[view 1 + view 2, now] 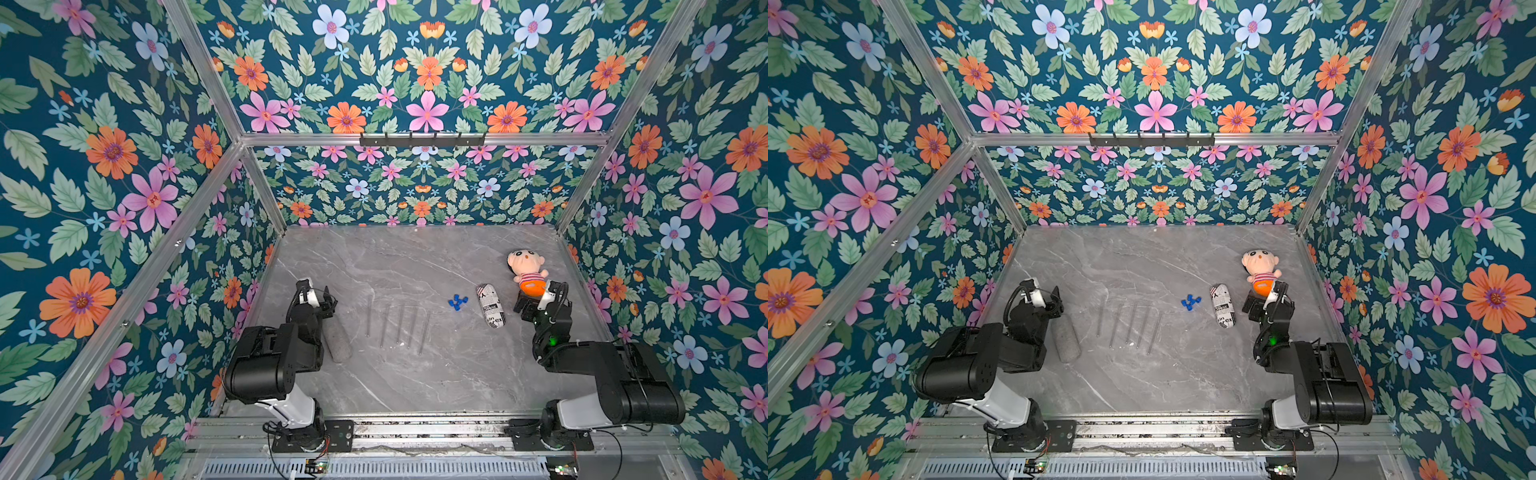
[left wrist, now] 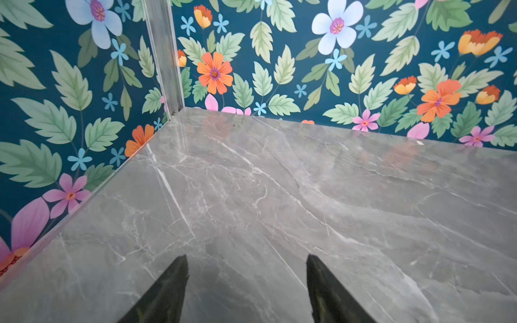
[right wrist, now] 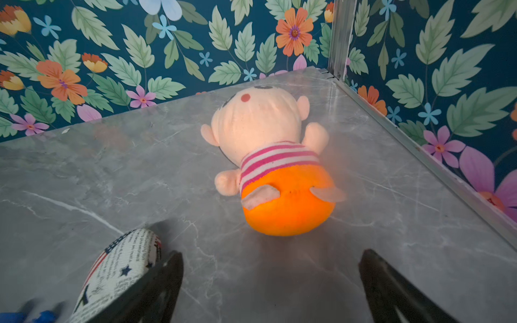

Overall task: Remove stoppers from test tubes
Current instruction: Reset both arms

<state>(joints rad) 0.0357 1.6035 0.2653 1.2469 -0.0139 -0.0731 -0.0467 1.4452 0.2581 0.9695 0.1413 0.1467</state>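
While right gripper (image 3: 270,253) gapes, stoppers (image 1: 457,302) near — apart

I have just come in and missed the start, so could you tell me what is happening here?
Neither arm is handling anything. The left gripper and right gripper both stand open and empty above the marble table. Five test tubes lie in a row, uncapped as far as the top views show, and the blue stoppers sit in a small pile between them and the newsprint-patterned case.
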